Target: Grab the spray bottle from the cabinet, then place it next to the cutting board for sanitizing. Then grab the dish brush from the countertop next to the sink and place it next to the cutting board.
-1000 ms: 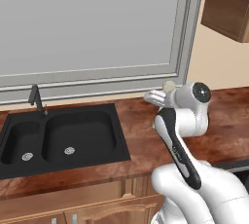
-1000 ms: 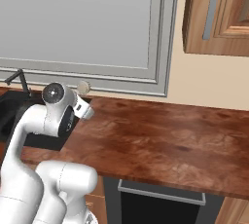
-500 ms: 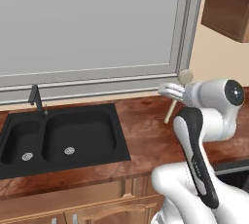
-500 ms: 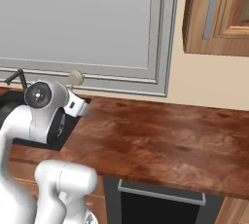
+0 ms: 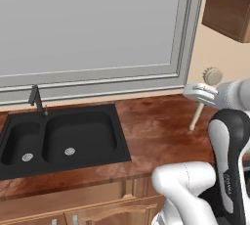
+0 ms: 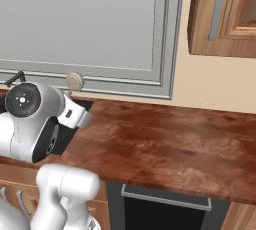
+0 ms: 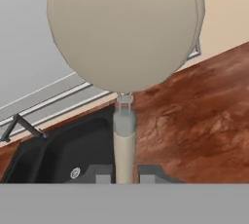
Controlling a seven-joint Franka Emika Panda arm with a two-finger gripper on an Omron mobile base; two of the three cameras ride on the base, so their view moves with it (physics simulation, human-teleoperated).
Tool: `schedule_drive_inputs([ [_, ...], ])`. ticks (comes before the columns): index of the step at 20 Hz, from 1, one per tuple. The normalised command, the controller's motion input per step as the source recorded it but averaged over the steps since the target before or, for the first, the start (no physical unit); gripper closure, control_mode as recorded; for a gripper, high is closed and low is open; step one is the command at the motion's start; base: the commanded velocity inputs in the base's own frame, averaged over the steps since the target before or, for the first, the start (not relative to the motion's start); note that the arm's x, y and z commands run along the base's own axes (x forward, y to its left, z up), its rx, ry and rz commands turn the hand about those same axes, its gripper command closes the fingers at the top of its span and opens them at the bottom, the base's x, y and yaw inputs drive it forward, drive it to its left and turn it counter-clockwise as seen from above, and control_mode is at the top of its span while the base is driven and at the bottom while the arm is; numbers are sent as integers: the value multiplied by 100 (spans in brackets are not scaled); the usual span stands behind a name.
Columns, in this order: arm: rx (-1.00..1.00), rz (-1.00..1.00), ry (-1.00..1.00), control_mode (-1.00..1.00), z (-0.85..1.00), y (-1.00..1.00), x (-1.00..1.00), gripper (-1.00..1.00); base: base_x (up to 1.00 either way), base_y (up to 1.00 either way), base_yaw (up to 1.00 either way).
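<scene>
I count one dish brush (image 5: 205, 93), one sink (image 5: 58, 138) with two basins, one faucet (image 5: 35, 99) and one wall cabinet (image 6: 222, 16). My gripper (image 7: 124, 173) is closed on the handle of the brush and holds it in the air above the countertop (image 6: 165, 144), with the round head up. In the left base view the brush is at 3 o'clock, the pale handle pointing down toward 7 o'clock with its lower end clear of the wood, and the sink lies at 8 o'clock. In the right base view I see only the round head (image 6: 74, 81) at 9 o'clock, above the white arm; this view gives me the long free part of the countertop to the right and the cabinet at 1 o'clock. The hand view shows the grip best: the two fingers (image 7: 97, 174) press the handle from both sides, the big head covers the top, and one silver drain (image 7: 74, 173) is at 7 o'clock.
</scene>
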Motion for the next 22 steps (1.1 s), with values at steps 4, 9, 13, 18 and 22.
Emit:
schedule_drive_inputs([
  [4,0,0,-9,-100,0,-23,-91,100,0,0,0],
  [9,0,0,-2,100,0,-5,-20,100,-76,-51,0],
  [13,0,0,0,100,0,0,0,100,-31,-100,0],
  [18,0,0,0,100,0,0,0,100,-18,-100,0],
  [22,0,0,0,100,0,0,0,100,-22,-100,0],
])
